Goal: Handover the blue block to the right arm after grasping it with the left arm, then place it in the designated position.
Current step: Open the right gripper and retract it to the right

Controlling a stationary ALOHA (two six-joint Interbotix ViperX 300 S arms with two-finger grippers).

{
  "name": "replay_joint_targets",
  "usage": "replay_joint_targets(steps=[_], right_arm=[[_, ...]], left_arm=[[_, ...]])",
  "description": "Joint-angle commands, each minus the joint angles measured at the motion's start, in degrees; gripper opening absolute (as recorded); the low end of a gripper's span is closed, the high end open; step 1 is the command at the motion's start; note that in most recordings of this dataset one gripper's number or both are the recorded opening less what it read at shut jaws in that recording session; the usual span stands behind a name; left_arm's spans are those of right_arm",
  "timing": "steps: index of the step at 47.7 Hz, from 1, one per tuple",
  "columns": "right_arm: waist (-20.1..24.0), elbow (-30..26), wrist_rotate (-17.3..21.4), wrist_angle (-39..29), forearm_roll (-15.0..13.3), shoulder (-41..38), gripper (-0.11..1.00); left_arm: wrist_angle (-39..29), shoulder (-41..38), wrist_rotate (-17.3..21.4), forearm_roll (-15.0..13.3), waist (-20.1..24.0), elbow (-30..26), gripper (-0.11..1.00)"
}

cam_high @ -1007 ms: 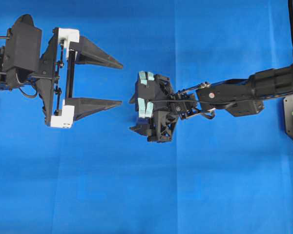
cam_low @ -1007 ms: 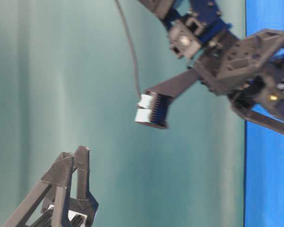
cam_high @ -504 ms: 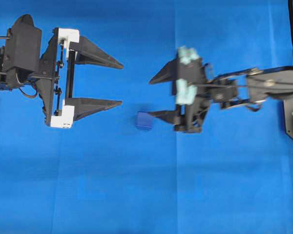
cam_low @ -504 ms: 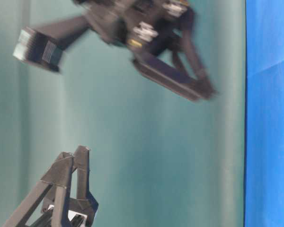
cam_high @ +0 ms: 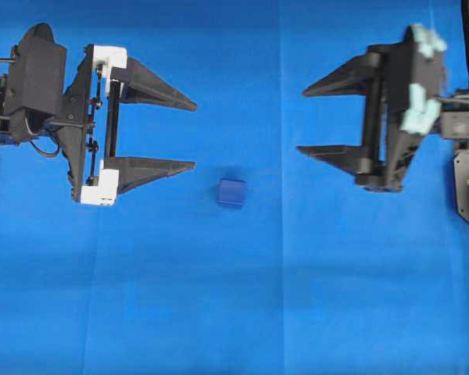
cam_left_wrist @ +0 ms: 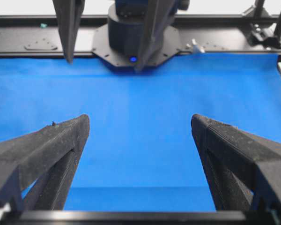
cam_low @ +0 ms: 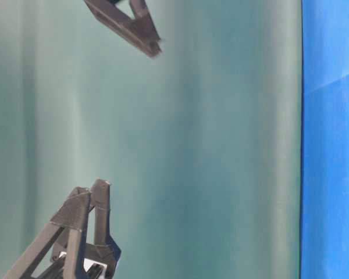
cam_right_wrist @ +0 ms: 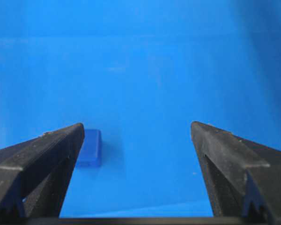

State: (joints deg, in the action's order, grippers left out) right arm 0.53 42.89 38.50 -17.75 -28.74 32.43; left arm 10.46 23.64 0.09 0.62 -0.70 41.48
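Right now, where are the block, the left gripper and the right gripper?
block [cam_high: 231, 192]: overhead view, middle of its top face.
left gripper [cam_high: 194, 133]: overhead view, gap midway between its two fingertips.
right gripper [cam_high: 301, 120]: overhead view, gap midway between its two fingertips.

You see a smooth bright-blue cloth [cam_high: 242, 312] covering the bench, with a plain teal-green backdrop [cam_low: 209, 145] meeting its edge.
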Motion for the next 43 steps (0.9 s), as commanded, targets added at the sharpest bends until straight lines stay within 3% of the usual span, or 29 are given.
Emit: replay_joint_targets(steps=[1,26,43], right_arm=[[0.1,-0.1,-0.1,-0.5,-0.1,2.5,0.84],[0.1,0.4,-0.1,1.5,-0.6,4.0,0.84],[-2.5,4.3,-0.2,19.8,-2.7,3.8,0.83]], left_arm=[[0.4,0.7,0.0,-0.1,-0.1,-1.3,0.93],[0.4,0.8,0.0,-0.1,-0.1,-1.3,0.93],[0.4,0.8,0.0,-0.1,-0.4,-1.2,0.93]])
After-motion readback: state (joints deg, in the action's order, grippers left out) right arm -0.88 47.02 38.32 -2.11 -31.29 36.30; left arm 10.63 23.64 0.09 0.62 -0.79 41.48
